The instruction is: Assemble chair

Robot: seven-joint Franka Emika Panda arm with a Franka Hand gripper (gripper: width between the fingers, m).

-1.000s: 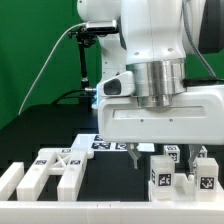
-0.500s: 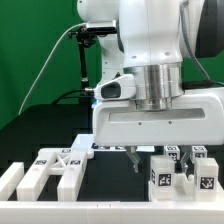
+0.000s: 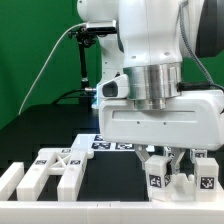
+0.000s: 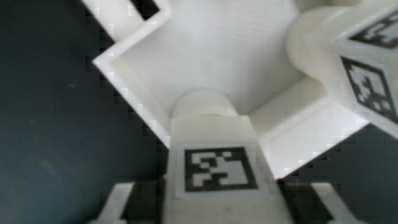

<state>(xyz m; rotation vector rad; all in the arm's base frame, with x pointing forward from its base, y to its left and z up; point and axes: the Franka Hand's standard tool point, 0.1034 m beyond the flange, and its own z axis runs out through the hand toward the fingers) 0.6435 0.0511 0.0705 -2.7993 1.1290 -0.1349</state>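
The chair lies in loose white blocky pieces along the table's front. In the exterior view my gripper (image 3: 167, 158) is low over the right-hand group, its fingers on either side of a tagged piece (image 3: 160, 180), with another tagged piece (image 3: 206, 172) beside it. In the wrist view a rounded white piece with a square tag (image 4: 217, 165) sits between my fingers (image 4: 139, 203), which are closed on it. My gripper (image 4: 217, 205) holds the piece. A large angular white part (image 4: 187, 60) lies beyond it, and another tagged piece (image 4: 365, 70) is close by.
A cross-braced white piece (image 3: 62, 163) and a small white block (image 3: 12, 178) lie at the exterior view's left. The marker board (image 3: 103, 143) lies flat behind them. A low white rail (image 3: 100, 205) runs along the front edge. A black stand (image 3: 84, 60) is at the back.
My gripper has hardly moved. Its fingers now straddle the tagged piece in the right-hand group.
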